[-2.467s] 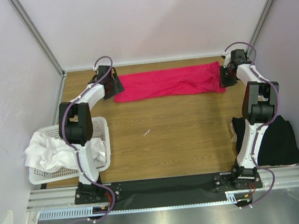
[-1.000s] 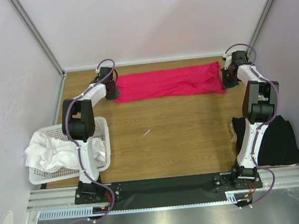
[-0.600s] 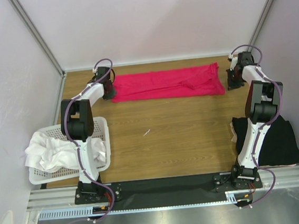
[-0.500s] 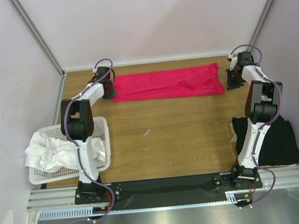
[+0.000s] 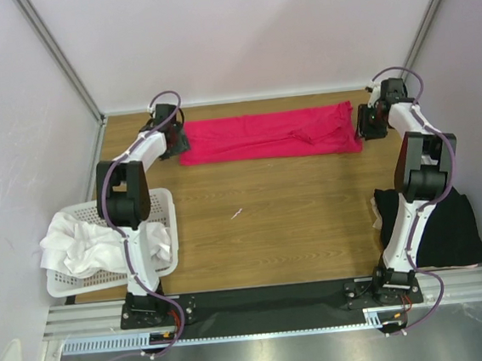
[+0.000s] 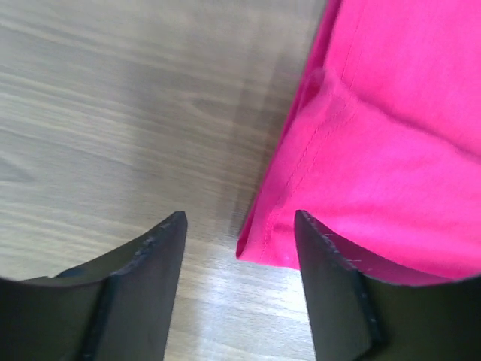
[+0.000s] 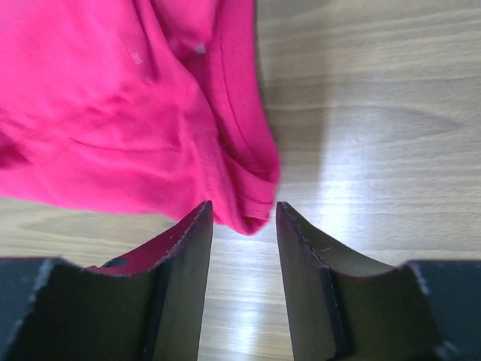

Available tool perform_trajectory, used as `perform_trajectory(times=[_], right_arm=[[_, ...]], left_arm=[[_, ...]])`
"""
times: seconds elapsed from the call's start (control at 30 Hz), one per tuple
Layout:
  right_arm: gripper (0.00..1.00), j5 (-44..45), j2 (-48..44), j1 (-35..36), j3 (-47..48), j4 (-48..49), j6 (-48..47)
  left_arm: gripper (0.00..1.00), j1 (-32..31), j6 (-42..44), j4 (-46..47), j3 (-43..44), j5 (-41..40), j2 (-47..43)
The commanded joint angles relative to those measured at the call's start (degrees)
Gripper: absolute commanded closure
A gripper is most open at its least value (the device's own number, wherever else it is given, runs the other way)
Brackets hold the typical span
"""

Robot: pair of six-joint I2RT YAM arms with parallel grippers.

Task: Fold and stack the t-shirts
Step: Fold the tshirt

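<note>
A: Where does the pink t-shirt (image 5: 268, 134) lie?

B: Flat on the counter (image 5: 270, 220), toward 12 o'clock in the top view. It is stretched into a long band running from the 9 o'clock side to the 3 o'clock side, with a few creases near its 3 o'clock end.

A: And the left gripper (image 6: 237, 226)?

B: It sits at the band's 9 o'clock end, with its jaws apart. In the left wrist view a hemmed corner of the shirt reaches into the gap between them. The jaw at 3 o'clock lies over the cloth and the jaw at 9 o'clock over bare wood. Nothing is pinched.

A: The right gripper (image 7: 244, 214)?

B: At the band's 3 o'clock end, jaws apart as well. The right wrist view shows a rounded, folded corner of the shirt reaching into the gap. Whether the cloth touches the jaws I cannot tell.

A: The other shirts?

B: The black t-shirt (image 5: 446, 225) lies at the counter's 4 o'clock corner, beside the right arm. The white t-shirts (image 5: 80, 243) are heaped in the white basket (image 5: 165, 206) at 8 o'clock, beside the left arm, spilling over its rim on the 9 o'clock side.
</note>
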Motion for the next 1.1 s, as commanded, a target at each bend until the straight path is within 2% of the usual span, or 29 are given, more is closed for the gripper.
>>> perform_trajectory(times=[0.0,0.17,0.27,0.4,0.7,0.87,1.07], right_arm=[[0.55,-0.42,-1.49,0.39,6.33,-0.13,7.43],[0.49,-6.57,-3.24,2.5,6.1,6.87,17.19],[0.46,-5.45,-4.21,5.22,3.2,11.0,21.75],[0.45,-3.24,-4.04,6.46,-0.06,13.04,28.26],[0.45,-6.32,-2.72,6.98,-4.28,15.85,39.77],[0.39,-3.87,0.0,7.25,-6.74,19.1,46.46],[0.35,-2.63,2.2,7.43,-6.3,20.52,50.95]], left_arm=[[0.34,-0.07,-0.28,0.81,4.63,-5.05,-6.78],[0.31,-1.21,-0.37,5.21,5.78,-3.84,-9.25],[0.3,-3.23,-0.89,7.58,6.74,-0.24,-8.02],[0.3,-6.4,-3.35,9.96,9.29,5.56,-3.99],[0.33,-10.62,-11.09,18.12,15.27,19.36,5.07],[0.31,-12.73,-11.17,16.73,18.43,20.42,8.24],[0.28,-12.64,-10.56,15.06,15.19,19.2,7.98]])
